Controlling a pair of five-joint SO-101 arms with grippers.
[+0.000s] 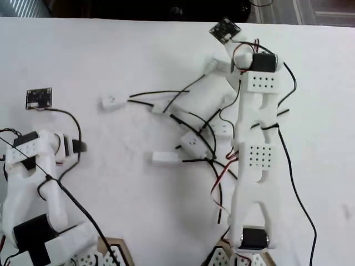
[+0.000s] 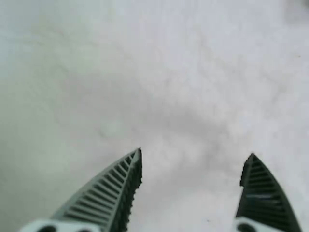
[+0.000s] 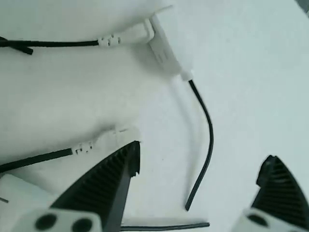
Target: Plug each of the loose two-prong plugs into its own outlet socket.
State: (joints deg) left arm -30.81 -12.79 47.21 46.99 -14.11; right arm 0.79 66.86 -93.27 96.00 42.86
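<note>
One loose plug (image 3: 113,137), white on a black cord, lies on the table (image 3: 251,58) just beside a fingertip of the right gripper (image 3: 203,151). That gripper's jaws are spread wide and pinch nothing. A slack black cable (image 3: 208,126) runs through the gap between them and ends there. A little farther out from the right gripper, a second plug (image 3: 128,35) butts end to end against a white socket block (image 3: 163,46); whether it is pushed fully home cannot be told.

In the high view a cable tangle (image 1: 194,124) with more white pieces spreads from the right gripper back along the right arm (image 1: 255,155). Left of the right gripper and beyond the tangle's edge lies a far block (image 1: 111,101). A near block (image 1: 165,158) lies closer to the arm's base.

The left gripper (image 2: 196,152) is well apart from the right gripper, to its left. Its jaws are also spread, over bare table, and hold nothing.
</note>
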